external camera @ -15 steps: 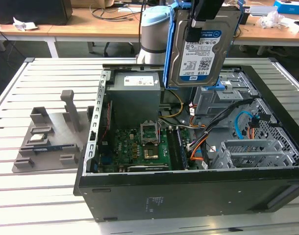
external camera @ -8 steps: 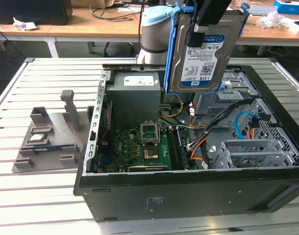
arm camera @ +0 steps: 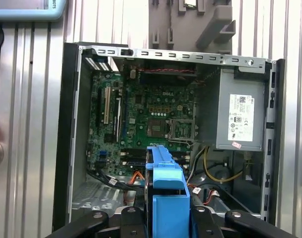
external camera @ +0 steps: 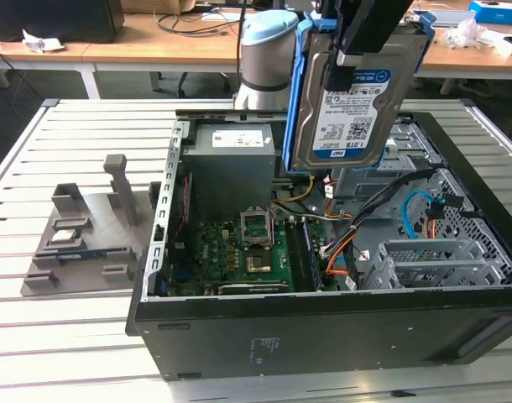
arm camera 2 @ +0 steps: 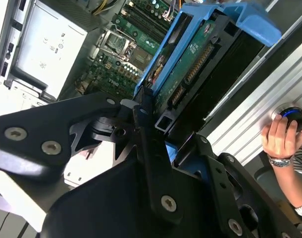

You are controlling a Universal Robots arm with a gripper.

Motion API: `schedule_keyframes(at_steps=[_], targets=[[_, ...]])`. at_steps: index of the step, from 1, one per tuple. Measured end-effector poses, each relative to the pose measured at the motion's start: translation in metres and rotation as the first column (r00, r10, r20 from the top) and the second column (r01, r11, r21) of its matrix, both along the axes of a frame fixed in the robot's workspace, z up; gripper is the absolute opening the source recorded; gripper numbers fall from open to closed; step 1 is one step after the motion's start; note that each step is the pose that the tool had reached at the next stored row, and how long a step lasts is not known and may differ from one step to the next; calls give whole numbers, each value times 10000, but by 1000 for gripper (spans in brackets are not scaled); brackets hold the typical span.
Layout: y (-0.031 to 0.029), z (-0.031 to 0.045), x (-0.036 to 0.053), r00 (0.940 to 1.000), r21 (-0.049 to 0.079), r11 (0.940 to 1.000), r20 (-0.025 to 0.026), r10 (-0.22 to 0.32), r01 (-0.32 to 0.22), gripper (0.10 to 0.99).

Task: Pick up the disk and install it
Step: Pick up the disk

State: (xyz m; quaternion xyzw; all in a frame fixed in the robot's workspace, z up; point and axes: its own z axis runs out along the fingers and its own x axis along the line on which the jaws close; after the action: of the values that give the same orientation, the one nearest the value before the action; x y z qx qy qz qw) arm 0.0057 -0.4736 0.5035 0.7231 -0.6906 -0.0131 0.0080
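1. Presently nearest my wrist cameras: the gripper [arm camera 2: 150, 118], closed tight on the disk [external camera: 350, 113], one finger across the labelled face and its partner behind. It has hold of nothing else.
2. Disk: silver body in a blue frame, hanging on edge and slightly tilted, with the label towards the exterior view. It is above the open computer case [external camera: 323, 329], over the side at the exterior view's right, and touches only the gripper.
3. Below it, the case interior: motherboard [external camera: 239, 252], power supply [external camera: 231, 159], and orange and blue cables [external camera: 382, 222] looping loosely.
4. Drive cage [external camera: 432, 260]: grey metal, in the case at the exterior view's right. I judge it the likely seat, though I cannot tell which bay.
5. Step in hand, as I judge it: pick-up is done, install is not, and the disk is in carriage. The next move calls for squaring the blue frame to the cage opening and keeping clear of those cables.
6. Farther off: a grey fixture [external camera: 80, 243] on the slatted table [external camera: 63, 336], well apart at the exterior view's left.
7. Farthest: a person's hand [arm camera 2: 278, 136] resting on a round button at the table's edge.
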Motion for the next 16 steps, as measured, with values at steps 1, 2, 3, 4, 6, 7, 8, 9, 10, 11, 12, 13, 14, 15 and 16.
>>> schedule_keyframes(at_steps=[1, 2, 3, 4, 6, 7, 8, 9, 10, 11, 12, 13, 14, 15, 16], targets=[[-39, -2, 0, 10000, 1, 10000, 0, 1, -1, 369], [-53, -3, 0, 10000, 0, 10000, 0, 1, -1, 369], [-73, -4, 0, 10000, 1, 10000, 0, 0, 0, 369], [-95, -5, 0, 10000, 1, 10000, 0, 0, 0, 369], [-127, -6, 0, 10000, 0, 10000, 0, 0, 0, 369], [-143, -7, 0, 10000, 0, 10000, 0, 0, 0, 369], [-158, -8, 0, 10000, 0, 10000, 0, 0, 0, 369], [-179, -9, 0, 10000, 0, 10000, 0, 0, 0, 369], [-191, -10, 0, 10000, 0, 10000, 0, 0, 0, 369], [-206, -10, 0, 10000, 1, 10000, 0, 0, 0, 369], [-234, -11, 0, 10000, -1, 10000, 0, 0, 0, 369], [-255, -13, 0, 10000, 0, 10000, 0, 0, 0, 369], [-276, -14, 0, 10000, 1, 10000, 0, 0, 0, 369], [-300, -15, 0, 10000, 1, 10000, 0, 0, 0, 369], [-312, -16, 0, 10000, 0, 10000, 0, 0, 0, 369]])
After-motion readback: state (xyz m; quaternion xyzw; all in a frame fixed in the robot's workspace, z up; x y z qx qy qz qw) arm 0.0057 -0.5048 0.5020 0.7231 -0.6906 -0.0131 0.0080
